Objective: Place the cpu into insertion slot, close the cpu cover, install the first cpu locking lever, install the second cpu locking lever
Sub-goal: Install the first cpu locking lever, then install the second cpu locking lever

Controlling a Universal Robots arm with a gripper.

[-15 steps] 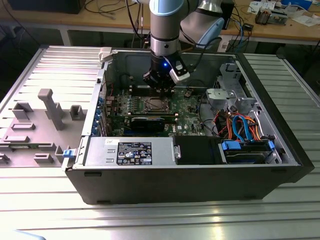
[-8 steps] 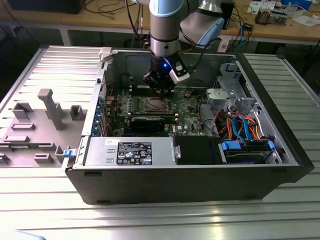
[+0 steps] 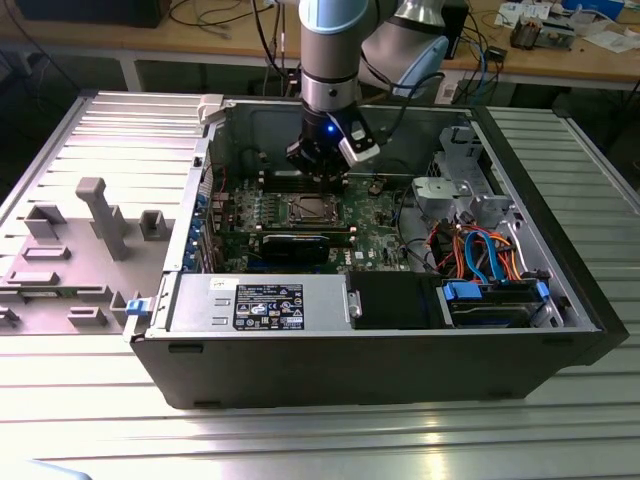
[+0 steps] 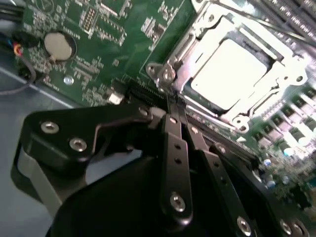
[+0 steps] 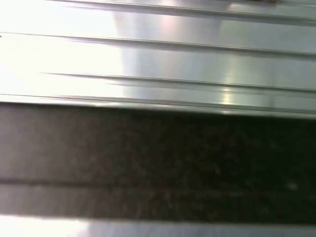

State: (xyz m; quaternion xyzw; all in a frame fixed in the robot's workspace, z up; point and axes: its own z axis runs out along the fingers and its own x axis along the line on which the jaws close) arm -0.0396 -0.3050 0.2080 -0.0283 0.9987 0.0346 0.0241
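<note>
We see an open computer case (image 3: 180,355) on a ribbed metal table (image 3: 320,440). It holds a green motherboard (image 3: 375,240), a black-labelled power supply box (image 3: 262,303) and a bundle of coloured cables (image 3: 480,250). The gripper (image 3: 318,170) hangs inside the case, just beyond the insertion slot (image 3: 312,208).

In the second wrist view we find the gripper (image 4: 174,101) with its fingers (image 4: 174,148) pressed together, grasping nothing, tips just beside the corner of the cpu cover (image 4: 197,44). The cover lies down over the cpu (image 4: 227,74), whose silvery face fills its window. A coin cell (image 4: 59,44) sits apart on the board.

The first wrist view gives ribbed metal (image 5: 158,54) and a dark band (image 5: 158,163).
</note>
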